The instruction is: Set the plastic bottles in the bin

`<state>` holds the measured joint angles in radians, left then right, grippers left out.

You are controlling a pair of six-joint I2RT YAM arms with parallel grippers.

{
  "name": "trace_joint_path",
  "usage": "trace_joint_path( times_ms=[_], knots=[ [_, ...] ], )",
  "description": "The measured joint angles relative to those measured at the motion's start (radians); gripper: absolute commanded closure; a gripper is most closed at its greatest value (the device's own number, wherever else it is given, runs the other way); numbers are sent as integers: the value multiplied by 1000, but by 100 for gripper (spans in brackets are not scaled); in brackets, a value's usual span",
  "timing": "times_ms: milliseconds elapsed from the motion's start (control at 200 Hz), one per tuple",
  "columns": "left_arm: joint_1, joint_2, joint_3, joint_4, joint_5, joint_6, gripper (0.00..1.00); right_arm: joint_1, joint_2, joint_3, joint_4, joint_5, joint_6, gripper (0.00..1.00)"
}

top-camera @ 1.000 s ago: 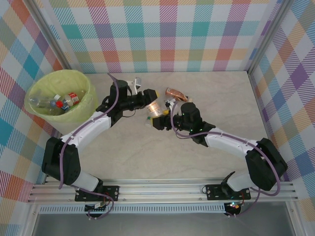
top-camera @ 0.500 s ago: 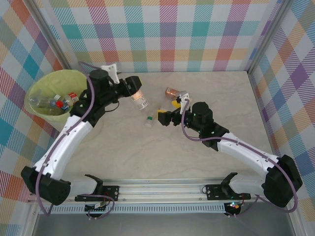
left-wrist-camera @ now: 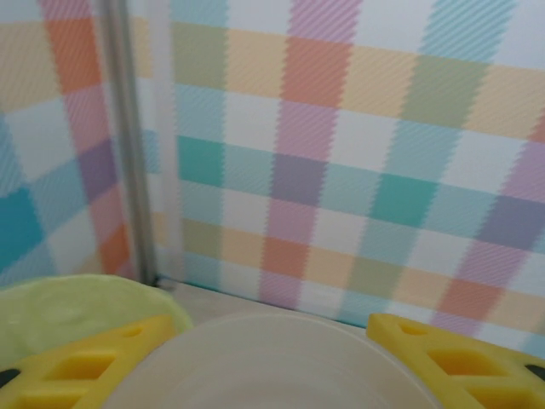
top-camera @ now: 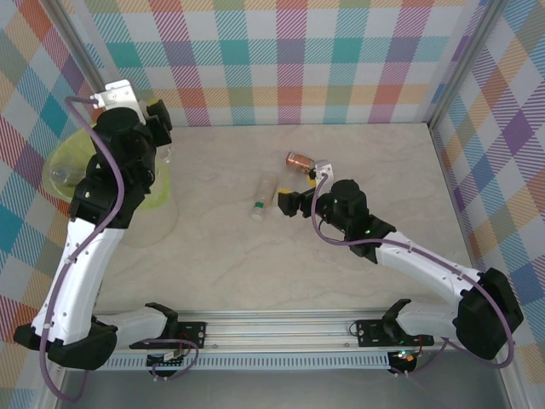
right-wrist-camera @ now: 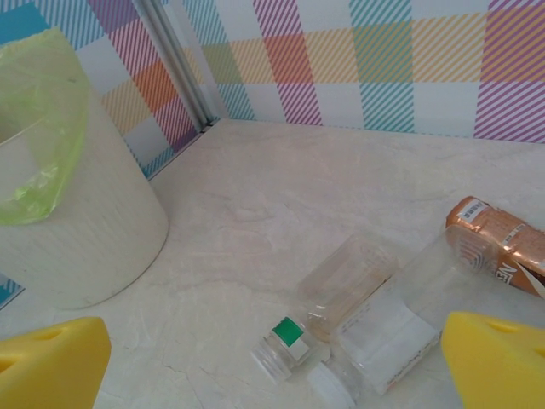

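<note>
1. The left hand (left-wrist-camera: 268, 341) is hovering over the bin (top-camera: 58, 155) at upper left; it is gripping a bottle.
2. The right hand (right-wrist-camera: 272, 375) is gaping wide, empty, over plastic bottles (right-wrist-camera: 349, 285) lying on the tabletop (top-camera: 255, 273).

Clear glossy plastic bottles (right-wrist-camera: 345, 285), seemingly matt table (right-wrist-camera: 255, 204)

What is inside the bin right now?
In the top view, one clear bottle lies inside the bin, against its liner. The left arm covers the rest of the opening, so anything else inside cannot be seen.
</note>
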<state>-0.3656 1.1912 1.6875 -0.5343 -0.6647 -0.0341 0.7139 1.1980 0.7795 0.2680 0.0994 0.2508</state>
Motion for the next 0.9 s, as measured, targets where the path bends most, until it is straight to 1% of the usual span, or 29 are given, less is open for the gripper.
trace_joint_path(
  times_ms=[110,200,265,315,355,370,385,405,450,470,480,490,565,625,780,900],
  knots=[
    [72,69,45,-21,-101,30,99,0,11,0,0,20,11,0],
    [132,116,64,-42,-158,31,98,0,21,0,0,25,21,0],
    [181,138,64,-63,-168,15,95,0,23,0,-1,31,25,0],
    [230,152,64,-90,-155,-14,92,0,23,0,-1,32,25,0],
    [274,161,65,-111,-138,-43,87,0,23,0,-1,34,25,0],
    [288,164,65,-118,-135,-54,83,0,23,0,-1,35,25,0],
    [307,168,65,-128,-127,-67,75,0,23,0,-1,36,25,0],
    [323,172,66,-138,-121,-81,60,0,23,0,-1,37,25,0],
    [364,183,71,-171,-99,-119,21,0,23,0,-1,40,25,0],
    [379,189,75,-186,-87,-134,8,0,23,0,-1,40,25,0],
    [385,190,77,-193,-83,-139,3,0,23,0,-1,41,25,0],
    [393,193,79,-200,-76,-148,1,0,23,0,-1,42,25,0],
    [433,204,88,-240,-15,-210,0,0,23,0,-1,47,25,0],
    [447,206,92,-259,47,-242,0,0,23,0,-1,50,25,0],
    [459,205,96,-277,223,-293,0,0,25,0,0,63,30,0],
    [460,192,89,-271,372,-313,0,0,30,-18,36,98,48,0]
  ],
)
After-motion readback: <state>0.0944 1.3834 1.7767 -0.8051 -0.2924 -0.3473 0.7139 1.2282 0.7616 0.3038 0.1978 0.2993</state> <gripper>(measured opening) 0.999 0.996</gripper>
